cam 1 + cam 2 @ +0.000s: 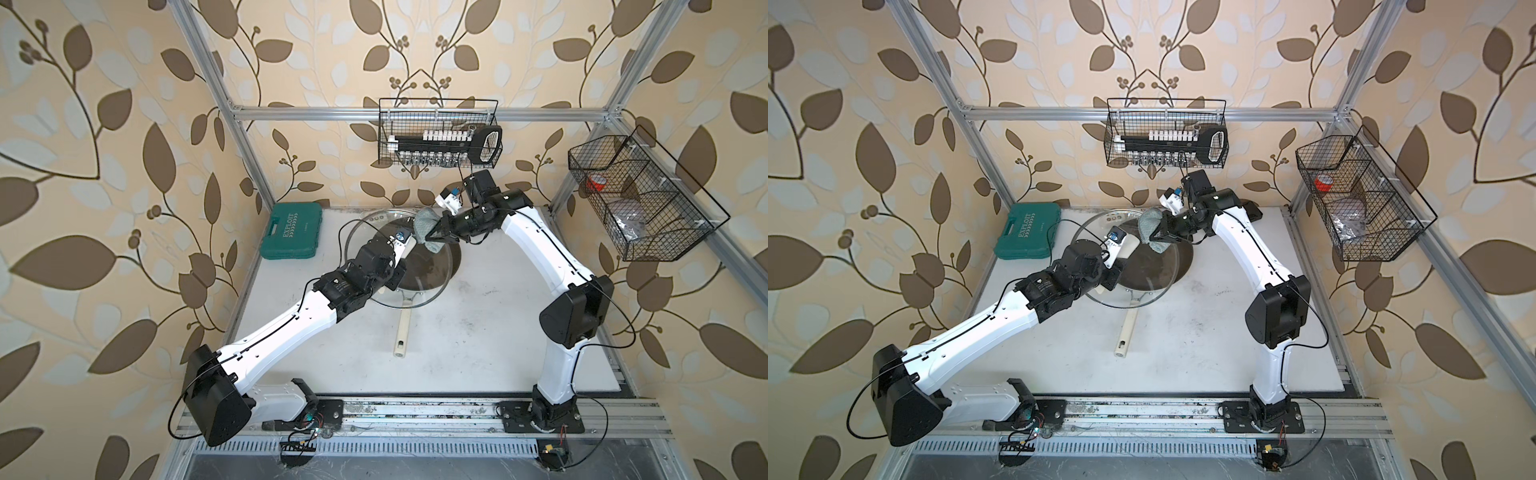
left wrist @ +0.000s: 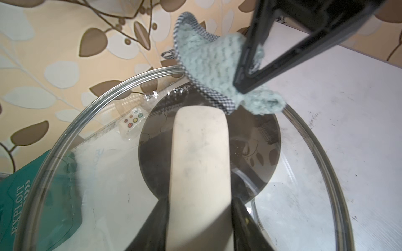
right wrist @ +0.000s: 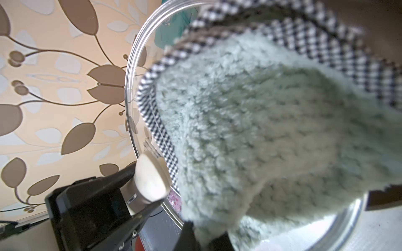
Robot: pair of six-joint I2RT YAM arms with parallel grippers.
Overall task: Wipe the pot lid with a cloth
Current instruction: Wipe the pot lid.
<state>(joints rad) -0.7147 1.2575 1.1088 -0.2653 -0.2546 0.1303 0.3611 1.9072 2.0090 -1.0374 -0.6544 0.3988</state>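
Your left hand (image 2: pixel 200 217) clamps the pot lid (image 2: pixel 97 173) by its handle (image 2: pixel 200 152), and your right hand (image 2: pixel 240 85) pinches the cloth (image 2: pixel 208 63); press hard and the lid could twist loose.

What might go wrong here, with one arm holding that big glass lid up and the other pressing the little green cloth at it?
1. The left gripper holds the large clear glass pot lid only by its cream bar handle, raised over the dark frying pan; a hard push may twist it loose.
2. The right gripper pinches just a fold of the grey-green knit cloth; it may pull out, or the gripper's hard tips may scrape the glass.
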